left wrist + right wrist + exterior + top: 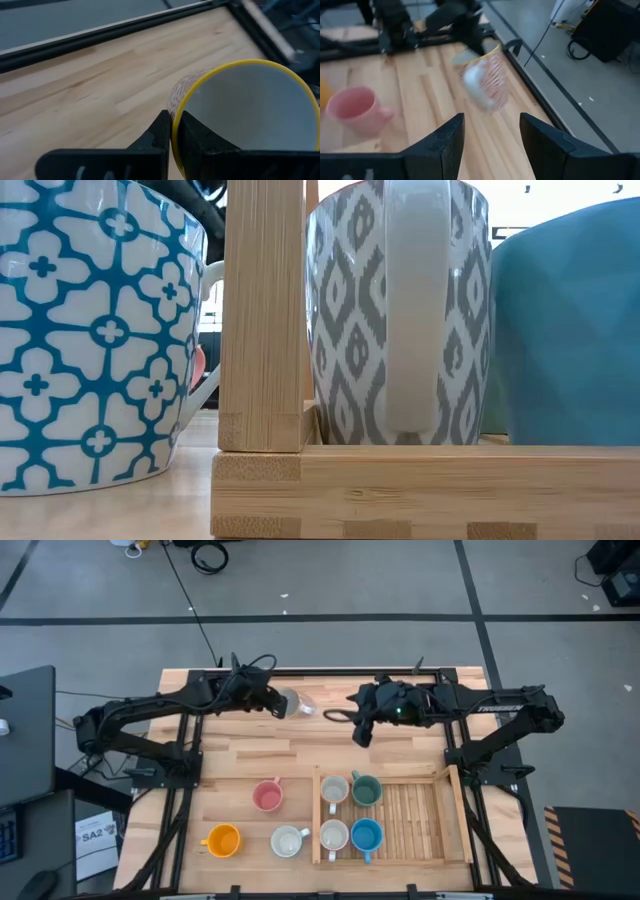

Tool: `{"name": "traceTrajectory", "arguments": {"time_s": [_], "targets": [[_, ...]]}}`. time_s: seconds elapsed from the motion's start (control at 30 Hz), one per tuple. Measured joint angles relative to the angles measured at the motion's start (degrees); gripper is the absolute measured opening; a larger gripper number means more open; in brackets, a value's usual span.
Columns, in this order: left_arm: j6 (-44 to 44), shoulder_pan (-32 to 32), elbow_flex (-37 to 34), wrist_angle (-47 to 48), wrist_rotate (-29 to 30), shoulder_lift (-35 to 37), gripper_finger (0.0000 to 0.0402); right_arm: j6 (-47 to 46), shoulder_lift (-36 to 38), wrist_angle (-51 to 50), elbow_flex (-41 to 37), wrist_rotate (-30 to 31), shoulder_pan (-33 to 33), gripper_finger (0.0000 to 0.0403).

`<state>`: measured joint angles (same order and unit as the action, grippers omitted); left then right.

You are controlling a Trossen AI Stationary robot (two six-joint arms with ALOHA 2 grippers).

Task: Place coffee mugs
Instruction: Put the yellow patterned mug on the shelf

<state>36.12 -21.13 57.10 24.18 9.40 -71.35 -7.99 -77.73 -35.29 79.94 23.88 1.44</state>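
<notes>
Care is needed now: I think the yellow-rimmed patterned mug should be carried level and slowly toward the bamboo tray, then lowered into a free place. Left end effector is closed on its rim, holding it tilted above the tabletop. Right end effector waits near, fingers partly open, holding nothing

Four mugs crowd the tray's left end; its right slats lie open.
</notes>
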Motion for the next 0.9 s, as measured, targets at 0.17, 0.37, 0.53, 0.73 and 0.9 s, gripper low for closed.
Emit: {"name": "traceTrajectory", "arguments": {"time_s": [0.17,0.37,0.53,0.73,0.9], "targets": [[0.8,4.1,0.7,-0.5,3.8,0.0,0.0025,0.0,0.0,4.3,0.0,0.0,-2.3,0.0197],[5.8,7.6,0.7,-0.2,5.2,0.0,0.0025,0.0,0.0,4.8,0.0,0.0,-4.3,0.0197],[8.5,10.0,0.7,-1.8,4.9,-1.7,0.0025,0.0,0.0,4.8,0.0,-1.1,-5.7,0.0197],[8.7,10.9,0.7,-10.6,3.4,-6.1,0.0025,0.0,0.0,4.7,0.0,-5.1,-7.0,0.0197],[9.0,10.0,0.7,-13.0,3.1,-10.3,0.0025,0.0,0.0,4.2,0.0,-6.0,-7.9,0.0197]]}}
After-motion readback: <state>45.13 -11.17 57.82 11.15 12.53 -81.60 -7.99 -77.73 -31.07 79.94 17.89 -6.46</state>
